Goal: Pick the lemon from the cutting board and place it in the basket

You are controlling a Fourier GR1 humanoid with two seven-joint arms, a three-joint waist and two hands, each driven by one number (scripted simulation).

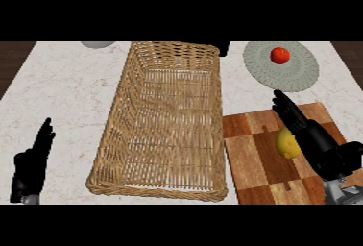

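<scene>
I have one view only, from my head, looking steeply down onto the counter (pixel 64 86). It sits close enough that the basket (pixel 166 120) fills the middle from near the top edge almost to the bottom. My left hand (pixel 32 166) enters at the lower left, my right hand (pixel 312 137) at the lower right, over the cutting board (pixel 251 153).

You see the basket (pixel 164 122) at the counter's (pixel 60 91) centre, the cutting board (pixel 251 158) just to its right — the lemon (pixel 285 142) lies on that board, beside the right hand (pixel 312 137). Behind the board a round mat (pixel 281 66) carries a tomato (pixel 280 55); the left hand (pixel 32 166) rests at the near left edge — well apart from the basket.
</scene>
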